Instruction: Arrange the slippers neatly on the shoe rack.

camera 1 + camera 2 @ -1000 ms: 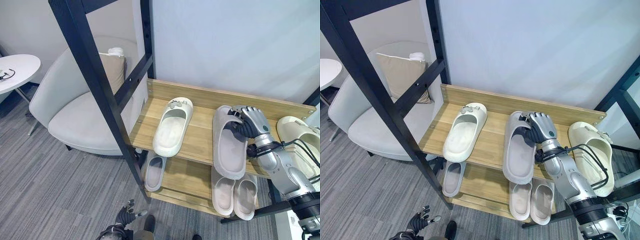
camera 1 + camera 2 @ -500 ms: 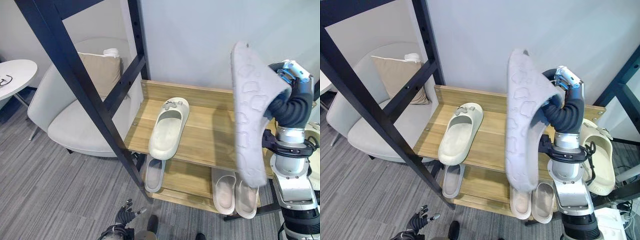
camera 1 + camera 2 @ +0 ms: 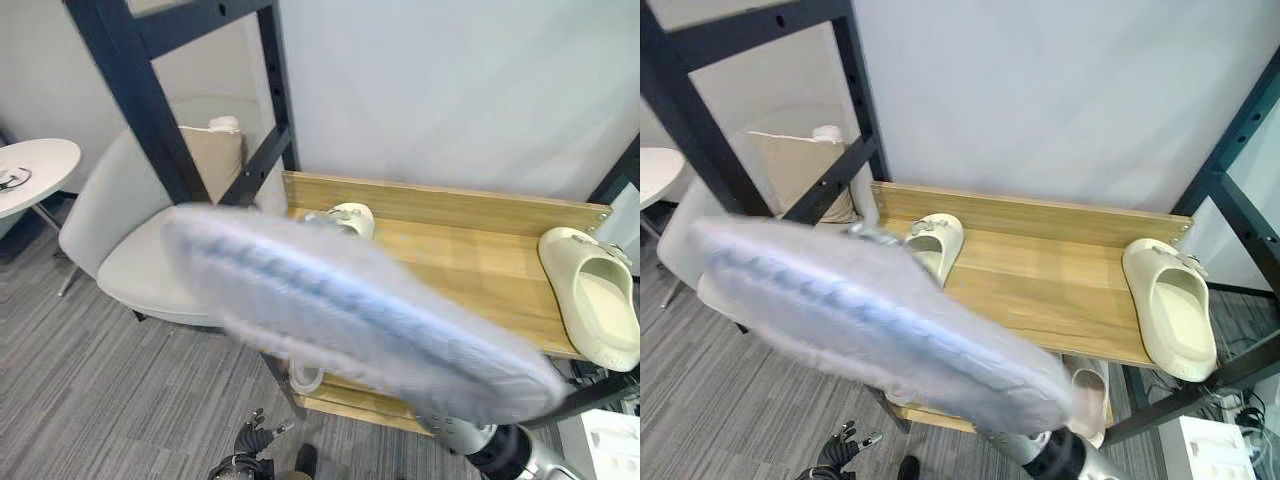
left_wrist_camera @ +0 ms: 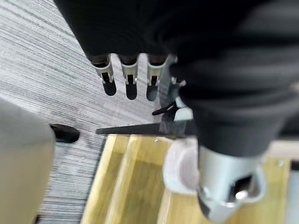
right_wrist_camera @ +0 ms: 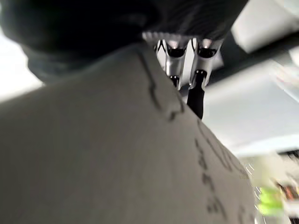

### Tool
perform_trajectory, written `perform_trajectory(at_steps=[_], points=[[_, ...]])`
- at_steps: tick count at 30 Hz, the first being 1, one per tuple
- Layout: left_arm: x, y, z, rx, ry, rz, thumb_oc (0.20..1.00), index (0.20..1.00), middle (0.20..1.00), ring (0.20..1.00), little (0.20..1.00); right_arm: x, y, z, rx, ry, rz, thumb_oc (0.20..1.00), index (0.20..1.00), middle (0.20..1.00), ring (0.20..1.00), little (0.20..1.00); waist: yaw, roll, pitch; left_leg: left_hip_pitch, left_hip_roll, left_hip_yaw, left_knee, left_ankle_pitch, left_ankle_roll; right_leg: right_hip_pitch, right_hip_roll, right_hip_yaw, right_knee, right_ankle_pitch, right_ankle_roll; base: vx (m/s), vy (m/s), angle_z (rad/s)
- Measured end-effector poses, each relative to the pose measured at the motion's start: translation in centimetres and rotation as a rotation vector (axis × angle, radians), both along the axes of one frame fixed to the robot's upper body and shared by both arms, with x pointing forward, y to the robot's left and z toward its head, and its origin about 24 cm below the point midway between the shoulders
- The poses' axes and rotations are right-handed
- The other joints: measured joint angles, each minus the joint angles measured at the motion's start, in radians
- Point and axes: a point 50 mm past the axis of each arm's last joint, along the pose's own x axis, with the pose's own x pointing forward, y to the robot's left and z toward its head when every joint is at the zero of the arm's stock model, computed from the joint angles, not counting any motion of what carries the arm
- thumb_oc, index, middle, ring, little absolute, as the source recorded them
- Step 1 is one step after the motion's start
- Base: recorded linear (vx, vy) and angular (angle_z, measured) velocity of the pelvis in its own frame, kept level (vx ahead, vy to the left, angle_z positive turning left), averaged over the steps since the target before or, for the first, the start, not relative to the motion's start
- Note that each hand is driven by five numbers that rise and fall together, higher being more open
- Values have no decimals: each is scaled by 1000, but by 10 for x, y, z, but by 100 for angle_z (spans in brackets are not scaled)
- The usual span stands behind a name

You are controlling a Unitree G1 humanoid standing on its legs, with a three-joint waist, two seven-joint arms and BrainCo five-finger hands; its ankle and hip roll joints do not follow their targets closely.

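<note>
The right hand (image 5: 187,56) has its fingers (image 5: 198,91) curled over the grey slipper (image 3: 360,310), holding it sole-up across the middle of the frame, likely to reposition it. A cream slipper (image 3: 597,297) lies at the shoe rack (image 3: 470,250) shelf's right end; the left hand (image 3: 250,437) hangs relaxed at lower left.

The right hand (image 5: 187,56) has lifted the grey slipper (image 3: 360,315) off the shoe rack (image 3: 470,235) toward the camera.
</note>
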Motion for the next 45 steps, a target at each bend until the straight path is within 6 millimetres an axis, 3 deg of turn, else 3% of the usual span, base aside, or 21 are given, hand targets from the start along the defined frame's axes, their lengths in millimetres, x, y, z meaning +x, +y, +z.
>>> perform_trajectory(at_steps=[3, 6, 11, 15, 18, 22, 25, 27, 29, 34, 36, 39, 41, 42, 45], points=[[-3, 2, -2, 10, 14, 17, 1000, 1000, 1000, 1000, 1000, -3, 8, -8, -35, 14, 53, 200, 200, 200, 200, 200, 17, -1, -1, -2, -4, -15, 0, -1, 3, 2, -1, -6, 0, -8, -13, -14, -16, 8], [-4, 4, -1, 20, 15, 29, 1000, 1000, 1000, 1000, 1000, 4, 14, -30, -137, 37, 46, 200, 200, 200, 200, 200, 24, 0, -1, -4, -4, -19, 0, -1, 4, 4, -1, -20, 0, -8, -12, -7, -4, 7], [-6, 4, -1, 21, 7, 34, 1000, 1000, 1000, 1000, 1000, 12, 13, -97, -537, -21, -47, 200, 200, 200, 200, 200, 26, 2, 3, -4, -4, -29, 0, 1, 4, 8, 1, -27, 0, -9, -11, -21, 5, 7], [-4, 4, 0, 20, -11, 37, 1000, 1000, 1000, 1000, 1000, 10, -14, -165, -925, -67, -128, 200, 200, 200, 200, 200, 28, -1, 16, -16, -8, -58, 4, 7, 1, 11, 1, -54, 0, -13, -7, -11, 13, 19], [0, 4, 1, 21, -24, 29, 1000, 1000, 1000, 1000, 1000, 5, -49, -211, -1210, -96, -188, 200, 200, 200, 200, 200, 32, 7, 43, -25, -10, -75, 6, 18, -9, 13, 4, -79, 0, -14, -5, -21, 10, 19], [6, 1, 1, 9, -34, 10, 1000, 1000, 1000, 1000, 1000, 1, -90, -250, -1513, -148, -240, 200, 200, 200, 200, 200, 35, 20, 73, -36, -10, -109, 6, 26, -14, 18, 13, -110, 0, -14, -2, -14, 22, 26], [10, -2, 3, -6, -52, -3, 1000, 1000, 1000, 1000, 1000, 10, -121, -249, -1643, -262, -371, 200, 200, 200, 200, 200, 34, 27, 90, -52, -12, -139, 6, 39, -15, 17, 18, -140, 0, -18, -4, -39, 33, 32], [13, -7, 6, -14, -81, -35, 1000, 1000, 1000, 1000, 1000, 16, -165, -257, -1738, -113, -631, 200, 200, 200, 200, 200, 38, 39, 105, -62, -19, -174, 6, 43, -17, 24, 17, -174, 0, -24, -6, -87, 40, 41], [15, -7, 7, -14, -90, -38, 1000, 1000, 1000, 1000, 1000, 21, -189, -255, -1790, -65, -757, 200, 200, 200, 200, 200, 38, 45, 122, -77, -22, -181, 7, 53, -21, 13, 22, -191, 1, -23, -6, -160, 59, 21], [30, -14, 15, -22, -155, -76, 1000, 1000, 1000, 1000, 1000, 47, -214, -223, -1715, -75, -1109, 200, 200, 200, 200, 200, 38, 61, 189, -137, -21, -192, 7, 81, -30, -37, 22, -198, 7, -13, -4, -209, 77, 6], [39, -16, 19, -20, -187, -90, 1000, 1000, 1000, 1000, 1000, 67, -220, -202, -1667, -133, -1256, 200, 200, 200, 200, 200, 35, 74, 236, -180, -24, -206, 29, 87, -35, -87, 18, -209, 46, -26, -11, -243, 100, 13], [66, -23, 33, -33, -280, -109, 1000, 1000, 1000, 1000, 1000, 111, -229, -149, -1603, -324, -1482, 200, 200, 200, 200, 200, 38, 103, 327, -301, -25, -207, 105, 75, -51, -244, -6, -190, 225, -75, -34, -199, 155, -2], [74, -22, 39, -36, -313, -99, 1000, 1000, 1000, 1000, 1000, 127, -228, -130, -1576, -385, -1551, 200, 200, 200, 200, 200, 50, 95, 351, -348, -31, -193, 130, 61, -49, -344, -40, -175, 349, -126, -37, -103, 74, -13], [84, -20, 46, -31, -354, -92, 1000, 1000, 1000, 1000, 1000, 141, -225, -109, -1524, -447, -1630, 200, 200, 200, 200, 200, 65, 82, 381, -383, -53, -176, 148, 63, -43, -427, -77, -146, 459, -162, -31, -148, 96, -15], [98, -13, 58, -15, -418, -88, 1000, 1000, 1000, 1000, 1000, 160, -217, -79, -1475, -567, -1712, 200, 200, 200, 200, 200, 76, 66, 417, -467, -84, -160, 205, 50, -21, -552, -121, -112, 594, -212, -33, -116, 81, -2]])
